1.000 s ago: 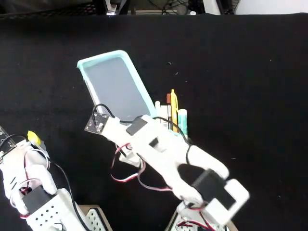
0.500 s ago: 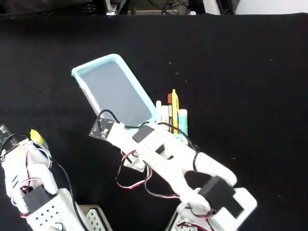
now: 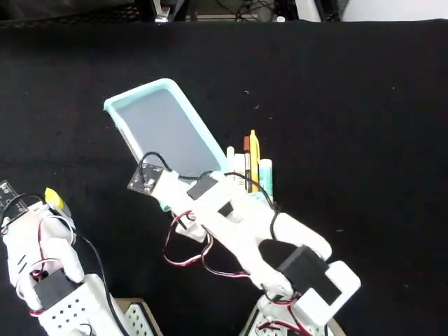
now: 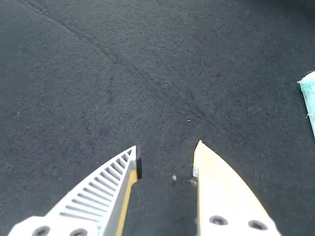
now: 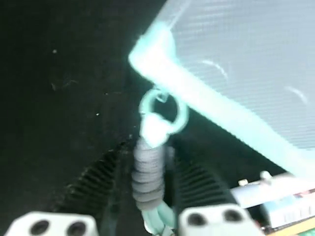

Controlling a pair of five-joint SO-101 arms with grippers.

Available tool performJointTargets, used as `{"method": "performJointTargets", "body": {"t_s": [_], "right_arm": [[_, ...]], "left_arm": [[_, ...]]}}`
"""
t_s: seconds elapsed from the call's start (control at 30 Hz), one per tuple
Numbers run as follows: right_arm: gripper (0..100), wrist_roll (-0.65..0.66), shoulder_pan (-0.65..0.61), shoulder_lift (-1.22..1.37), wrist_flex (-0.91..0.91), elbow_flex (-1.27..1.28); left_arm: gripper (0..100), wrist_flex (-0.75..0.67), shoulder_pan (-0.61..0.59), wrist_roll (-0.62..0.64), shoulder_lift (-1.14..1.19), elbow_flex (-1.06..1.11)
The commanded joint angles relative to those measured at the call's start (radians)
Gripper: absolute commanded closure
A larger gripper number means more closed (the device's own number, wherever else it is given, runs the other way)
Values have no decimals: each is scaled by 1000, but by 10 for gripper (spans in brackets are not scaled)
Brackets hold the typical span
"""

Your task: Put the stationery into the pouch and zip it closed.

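At centre left of the high view, on the table [image 3: 350,105], the pouch [image 3: 164,126] lies flat, its zip pull [image 5: 147,177] between the right gripper's closing fingers.
The jaws are about to pinch it below its ring [image 5: 183,115]. We judge zipping is in hand; next comes a steady draw along the teal edge, perhaps with the left gripper [image 4: 165,157], open over bare cloth at lower left, steadying the pouch. The arm [image 3: 245,224] hides the pouch's near end, so we cannot tell whether the pens [image 3: 250,162] at centre sit inside, or how far the zip has run.
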Motion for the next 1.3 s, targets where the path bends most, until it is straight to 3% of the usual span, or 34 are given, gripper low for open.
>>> {"method": "performJointTargets", "body": {"t_s": [0.0, 0.23, 0.43, 0.57, 0.87, 1.07, 1.27], "right_arm": [[988, -25, -14, -61, 35, -1], [987, -28, 8, -357, 71, -8], [987, -25, 87, -446, 71, -79], [987, -31, 91, -423, 71, -148], [987, -32, 94, -406, 63, -143], [987, -112, 104, -410, 25, -111], [987, -158, 127, -409, 12, -108]], "left_arm": [[803, -18, 16, 0, -2, -5], [802, 107, 294, -199, 5, -21], [801, 133, 417, -216, 26, -124], [800, 117, 535, -224, 170, -243], [800, -9, 668, -44, 769, -506], [800, 34, 756, 203, 798, -515], [800, 31, 842, 241, 746, -464]]}}
